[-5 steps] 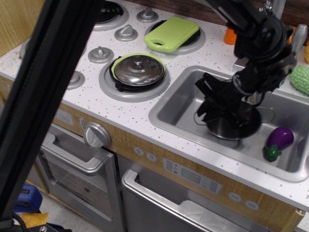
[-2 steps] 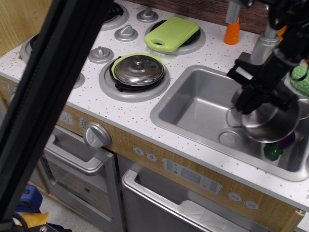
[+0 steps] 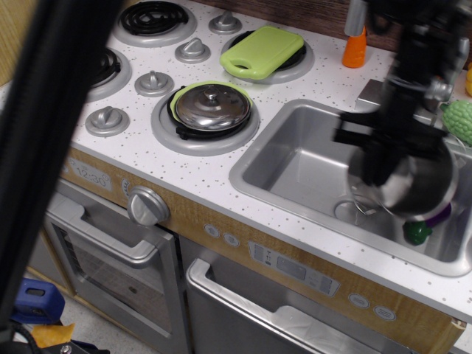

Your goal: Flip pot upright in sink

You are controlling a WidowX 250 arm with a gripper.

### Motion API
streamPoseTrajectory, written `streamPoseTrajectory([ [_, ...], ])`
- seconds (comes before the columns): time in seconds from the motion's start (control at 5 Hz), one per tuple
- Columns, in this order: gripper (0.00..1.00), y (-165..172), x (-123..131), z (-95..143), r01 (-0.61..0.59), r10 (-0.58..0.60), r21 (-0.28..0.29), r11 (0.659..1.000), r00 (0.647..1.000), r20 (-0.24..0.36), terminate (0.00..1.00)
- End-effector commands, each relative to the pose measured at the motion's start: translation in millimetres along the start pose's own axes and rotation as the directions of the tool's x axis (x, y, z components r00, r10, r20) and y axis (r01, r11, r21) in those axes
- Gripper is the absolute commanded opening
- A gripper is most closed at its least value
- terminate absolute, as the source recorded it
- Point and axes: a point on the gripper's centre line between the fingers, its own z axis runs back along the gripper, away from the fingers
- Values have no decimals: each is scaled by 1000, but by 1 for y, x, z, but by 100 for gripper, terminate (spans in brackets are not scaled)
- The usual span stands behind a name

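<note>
The shiny steel pot (image 3: 414,186) hangs tilted above the right half of the grey sink (image 3: 295,158), its rounded wall and bottom facing the camera and a wire handle loop at its lower left. My black gripper (image 3: 383,151) comes down from the upper right and is shut on the pot, holding it off the sink floor. The fingers are blurred and seen in front of the pot. The drain ring (image 3: 352,210) shows on the sink floor just left of the pot.
A purple toy eggplant (image 3: 426,223) lies in the sink's right end, partly behind the pot. A domed steel lid (image 3: 212,108) sits on a burner left of the sink. A green cutting board (image 3: 262,51), orange item (image 3: 355,48), faucet base (image 3: 372,92) and green vegetable (image 3: 460,120) stand behind.
My gripper lifted the pot off the sink floor, carried it right, and has kept turning it. The dark foreground bar now covers less.
</note>
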Motion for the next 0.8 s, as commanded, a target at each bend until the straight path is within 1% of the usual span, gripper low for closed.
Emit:
streamPoseTrajectory([
  [0.0, 0, 20, 9, 37, -72, 75, -137, 988, 997, 15, 0],
  [0.2, 0, 28, 13, 38, -138, 134, -194, 971, 990, -33, 0],
  [0.4, 100, 31, 14, 32, -218, 206, -288, 933, 976, -74, 0],
  [0.6, 100, 31, 14, 32, -218, 206, -288, 933, 976, -74, 0],
])
